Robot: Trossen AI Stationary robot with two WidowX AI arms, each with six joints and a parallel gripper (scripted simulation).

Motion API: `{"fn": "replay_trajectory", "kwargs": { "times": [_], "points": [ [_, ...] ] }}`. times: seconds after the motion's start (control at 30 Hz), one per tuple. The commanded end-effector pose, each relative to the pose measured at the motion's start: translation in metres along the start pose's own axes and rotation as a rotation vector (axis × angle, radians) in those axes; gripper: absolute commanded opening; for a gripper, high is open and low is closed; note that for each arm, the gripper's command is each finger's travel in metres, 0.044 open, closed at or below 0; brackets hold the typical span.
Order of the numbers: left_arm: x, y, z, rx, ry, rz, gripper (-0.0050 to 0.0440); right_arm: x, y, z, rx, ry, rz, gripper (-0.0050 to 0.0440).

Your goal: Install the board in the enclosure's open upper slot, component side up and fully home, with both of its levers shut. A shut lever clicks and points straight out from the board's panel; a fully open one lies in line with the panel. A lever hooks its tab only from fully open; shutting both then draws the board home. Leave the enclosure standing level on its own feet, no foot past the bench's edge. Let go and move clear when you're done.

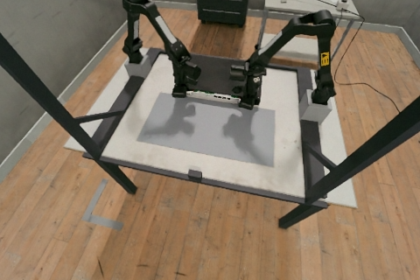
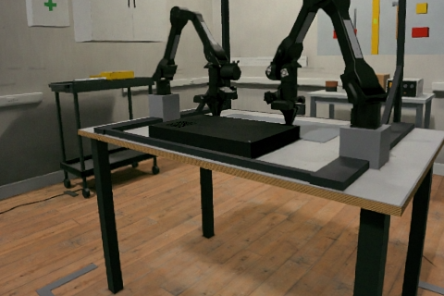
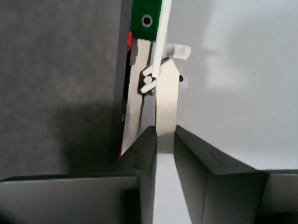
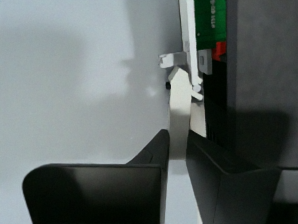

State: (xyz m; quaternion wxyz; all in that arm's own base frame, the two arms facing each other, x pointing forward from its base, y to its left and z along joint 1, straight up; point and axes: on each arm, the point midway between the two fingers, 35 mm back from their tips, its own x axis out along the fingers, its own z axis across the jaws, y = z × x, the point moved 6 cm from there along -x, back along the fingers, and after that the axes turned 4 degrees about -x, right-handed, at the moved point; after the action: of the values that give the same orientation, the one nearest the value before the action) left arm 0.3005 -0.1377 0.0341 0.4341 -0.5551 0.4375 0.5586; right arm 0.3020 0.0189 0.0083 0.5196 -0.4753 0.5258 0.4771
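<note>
Top view gave us the layout: the black enclosure (image 1: 214,71) (image 2: 227,130) (image 3: 55,75) (image 4: 262,65) lay above the grey mat (image 1: 210,132) (image 2: 319,133) (image 3: 240,100) (image 4: 65,90), and the board (image 1: 210,95) (image 3: 146,22) (image 4: 210,22) showed its pale panel along the enclosure's lower edge, between the grippers. In the left wrist view we saw the board's green corner at upper centre, with the enclosure to its left. The left gripper (image 1: 179,93) (image 2: 289,118) (image 3: 163,132) was nearly closed, its fingers pinching the left lever (image 3: 166,105), whose pointed end reached up the frame beyond them, roughly in line with the panel. In the right wrist view, the board lay at upper right, beyond the fingertips. There the right gripper (image 1: 246,105) (image 2: 215,112) (image 4: 175,136) was also nearly closed, around the right lever (image 4: 180,107), likewise roughly in line with the panel. Both wrist views were soft around the hinges, so we could not tell whether either lever had hooked its tab.
</note>
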Motion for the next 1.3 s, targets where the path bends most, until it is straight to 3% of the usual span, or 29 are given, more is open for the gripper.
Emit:
{"fn": "replay_trajectory", "kwargs": {
  "times": [0.0,0.5,1.27],
  "points": [
    [-0.01,-0.005,-0.003,-0.039,0.015,-0.027,0.0007,-0.015,-0.008,0.002,0.045,-0.008,-0.049,0.0008],
    [-0.009,-0.005,-0.003,-0.04,0.014,-0.026,0.0007,-0.015,-0.008,0.002,0.046,-0.008,-0.049,0.0008],
    [-0.008,-0.009,-0.014,-0.449,0.013,-0.025,0.0007,-0.01,-0.012,0.011,0.455,-0.013,-0.031,0.0008]
  ]
}}
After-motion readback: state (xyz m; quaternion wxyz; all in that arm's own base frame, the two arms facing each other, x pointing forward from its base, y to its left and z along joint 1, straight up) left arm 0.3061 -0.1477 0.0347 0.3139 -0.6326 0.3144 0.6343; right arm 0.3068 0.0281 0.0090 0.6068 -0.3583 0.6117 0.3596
